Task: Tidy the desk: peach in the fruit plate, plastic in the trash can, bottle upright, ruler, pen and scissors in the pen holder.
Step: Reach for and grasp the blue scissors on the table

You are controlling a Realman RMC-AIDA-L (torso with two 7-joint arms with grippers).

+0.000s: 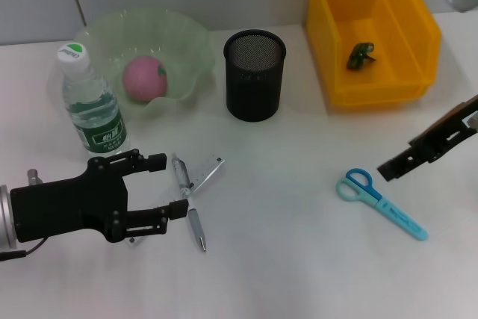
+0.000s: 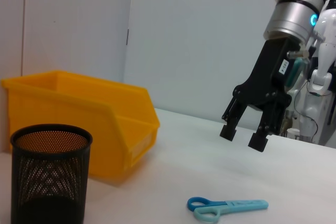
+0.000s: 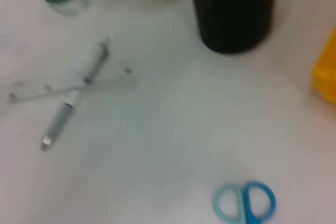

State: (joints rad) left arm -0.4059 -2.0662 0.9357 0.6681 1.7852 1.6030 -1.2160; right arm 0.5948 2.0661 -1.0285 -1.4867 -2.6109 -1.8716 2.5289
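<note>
A pink peach (image 1: 144, 78) lies in the green fruit plate (image 1: 190, 42). Beside it the bottle (image 1: 91, 106) stands upright. The silver pen (image 1: 188, 201) and clear ruler (image 1: 204, 178) lie crossed on the table, seen too in the right wrist view as pen (image 3: 73, 98) and ruler (image 3: 68, 88). My left gripper (image 1: 168, 184) is open, its fingers above the table just left of the pen. Blue scissors (image 1: 381, 203) lie flat at the right. My right gripper (image 2: 242, 137) hangs open above the table, just beyond the scissors (image 2: 226, 208). Green plastic (image 1: 361, 55) sits in the yellow trash can (image 1: 418, 31).
The black mesh pen holder (image 1: 255, 74) stands between the plate and the yellow bin, with nothing sticking out of it. The yellow bin (image 2: 79, 114) is right behind the holder (image 2: 50, 171) in the left wrist view. A grey wall borders the table's far edge.
</note>
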